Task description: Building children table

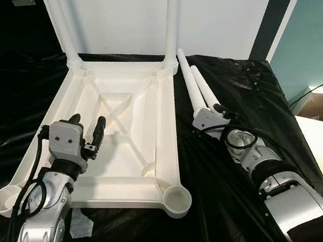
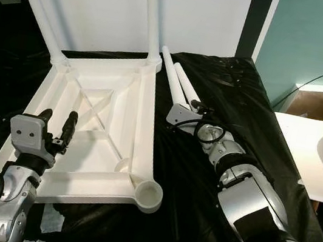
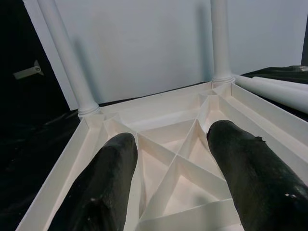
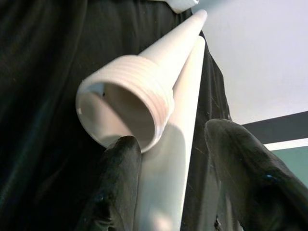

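The white plastic table top (image 1: 116,132) lies upside down on a black sheet (image 1: 230,193), filling the centre-left of the left eye view, its ribbed underside facing up with a cross brace in the middle. Two legs already stand in its far corner sockets: one (image 1: 57,6) rises toward the upper left of the frame, the other (image 1: 171,18) toward the top centre. Both near corners carry empty round sockets, one (image 1: 174,200) at lower centre, the other (image 1: 4,199) at the lower left edge.

Two loose legs (image 1: 194,86) lie side by side on the sheet just right of the table top, running from the upper centre down toward the middle right. The right wrist view shows the threaded hollow end of one leg (image 4: 127,108) resting on the other.

The right gripper (image 1: 215,114) sits at the near ends of these loose legs; its two black fingers (image 4: 240,168) are spread apart with the lower leg between them (whether they actually press on it cannot be told).

The left gripper (image 1: 86,129) hovers over the near half of the table top, at lower left of the frame, fingers (image 3: 250,168) apart and holding nothing.

Behind stands a white wall (image 1: 227,15); a white chair (image 2: 321,158) shows at the right edge.
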Controlling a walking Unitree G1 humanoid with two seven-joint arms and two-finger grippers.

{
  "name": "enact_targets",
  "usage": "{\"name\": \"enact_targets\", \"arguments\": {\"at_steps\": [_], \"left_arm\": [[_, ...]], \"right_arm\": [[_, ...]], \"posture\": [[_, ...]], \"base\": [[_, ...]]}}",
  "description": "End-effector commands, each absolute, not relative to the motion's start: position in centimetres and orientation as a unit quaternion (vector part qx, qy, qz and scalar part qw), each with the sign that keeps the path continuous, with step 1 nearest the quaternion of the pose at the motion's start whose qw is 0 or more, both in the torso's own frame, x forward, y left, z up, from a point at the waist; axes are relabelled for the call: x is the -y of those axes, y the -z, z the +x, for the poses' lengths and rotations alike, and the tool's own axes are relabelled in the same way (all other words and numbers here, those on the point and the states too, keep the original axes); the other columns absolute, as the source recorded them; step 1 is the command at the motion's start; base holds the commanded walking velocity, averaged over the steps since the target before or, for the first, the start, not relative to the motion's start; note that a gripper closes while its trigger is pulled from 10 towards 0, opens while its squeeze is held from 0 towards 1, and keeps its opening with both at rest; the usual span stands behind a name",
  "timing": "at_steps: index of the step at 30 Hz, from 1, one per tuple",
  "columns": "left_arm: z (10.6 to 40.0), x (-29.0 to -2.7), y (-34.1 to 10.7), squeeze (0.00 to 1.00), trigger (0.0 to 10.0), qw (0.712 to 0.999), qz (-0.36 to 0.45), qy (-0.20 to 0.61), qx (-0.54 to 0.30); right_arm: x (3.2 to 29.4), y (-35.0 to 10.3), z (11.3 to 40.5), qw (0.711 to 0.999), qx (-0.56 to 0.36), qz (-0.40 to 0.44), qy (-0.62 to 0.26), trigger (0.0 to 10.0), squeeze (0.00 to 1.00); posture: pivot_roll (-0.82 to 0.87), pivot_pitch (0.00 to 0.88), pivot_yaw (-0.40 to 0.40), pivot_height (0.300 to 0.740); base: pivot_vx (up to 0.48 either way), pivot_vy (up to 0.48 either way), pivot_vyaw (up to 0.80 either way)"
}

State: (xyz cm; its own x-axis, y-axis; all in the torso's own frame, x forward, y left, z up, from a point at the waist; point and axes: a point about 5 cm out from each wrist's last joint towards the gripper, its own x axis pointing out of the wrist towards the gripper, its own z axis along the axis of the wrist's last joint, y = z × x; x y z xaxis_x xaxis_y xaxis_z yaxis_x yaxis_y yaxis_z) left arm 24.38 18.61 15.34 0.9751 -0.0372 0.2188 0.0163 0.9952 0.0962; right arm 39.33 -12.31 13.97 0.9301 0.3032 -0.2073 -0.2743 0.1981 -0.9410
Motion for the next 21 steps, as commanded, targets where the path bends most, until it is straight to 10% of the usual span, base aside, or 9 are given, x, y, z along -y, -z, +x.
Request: {"name": "enact_targets", "arguments": {"at_steps": [1,2,3,7,8,10,13,16,21], "left_arm": [[24.20,-18.92,-15.36,0.00,10.0,0.993,0.054,-0.005,0.106],[24.18,-18.92,-15.36,0.00,10.0,0.993,0.055,-0.005,0.106],[24.12,-18.97,-15.39,0.00,10.0,0.993,0.056,-0.006,0.106],[23.95,-19.11,-15.51,0.00,10.0,0.992,0.059,-0.011,0.107],[23.95,-19.11,-15.51,0.00,10.0,0.992,0.059,-0.011,0.107],[23.84,-19.13,-15.58,0.00,10.0,0.992,0.060,-0.012,0.107],[23.81,-19.15,-15.60,0.00,10.0,0.992,0.060,-0.012,0.108],[23.72,-19.13,-15.72,0.00,10.0,0.992,0.063,-0.012,0.108],[23.65,-19.14,-15.79,0.00,10.0,0.992,0.066,-0.010,0.107]], "right_arm": [[12.23,-14.28,39.49,0.765,0.019,-0.618,-0.180,10.0,0.00],[12.25,-14.29,39.51,0.762,0.020,-0.622,-0.178,9.2,0.00],[12.24,-14.24,39.50,0.761,0.019,-0.624,-0.177,4.4,0.00],[12.24,-14.03,39.47,0.761,0.013,-0.625,-0.173,0.0,0.00],[12.24,-14.03,39.47,0.761,0.013,-0.625,-0.173,0.0,0.00],[12.16,-13.94,39.45,0.761,0.013,-0.627,-0.169,3.9,0.00],[12.07,-13.89,39.44,0.762,0.012,-0.625,-0.170,3.5,0.00],[11.93,-13.77,39.40,0.765,0.012,-0.623,-0.165,0.0,0.00],[11.89,-13.84,39.43,0.771,0.014,-0.618,-0.157,0.0,0.00]], "posture": [[0.19,0.000,0.086,0.740],[0.19,0.000,0.086,0.740],[0.21,0.000,0.082,0.740],[0.23,0.000,0.077,0.740],[0.23,0.000,0.077,0.740],[0.23,0.000,0.077,0.740],[0.24,0.000,0.078,0.740],[0.25,0.000,0.081,0.740],[0.25,0.000,0.088,0.740]], "base": [[0.000,0.000,0.00],[0.000,0.000,0.00],[0.000,0.000,0.00],[0.000,0.000,0.00],[0.000,0.000,0.00],[0.000,0.000,0.00],[0.000,0.000,0.00],[0.000,0.000,0.00],[0.000,0.000,0.00]]}}
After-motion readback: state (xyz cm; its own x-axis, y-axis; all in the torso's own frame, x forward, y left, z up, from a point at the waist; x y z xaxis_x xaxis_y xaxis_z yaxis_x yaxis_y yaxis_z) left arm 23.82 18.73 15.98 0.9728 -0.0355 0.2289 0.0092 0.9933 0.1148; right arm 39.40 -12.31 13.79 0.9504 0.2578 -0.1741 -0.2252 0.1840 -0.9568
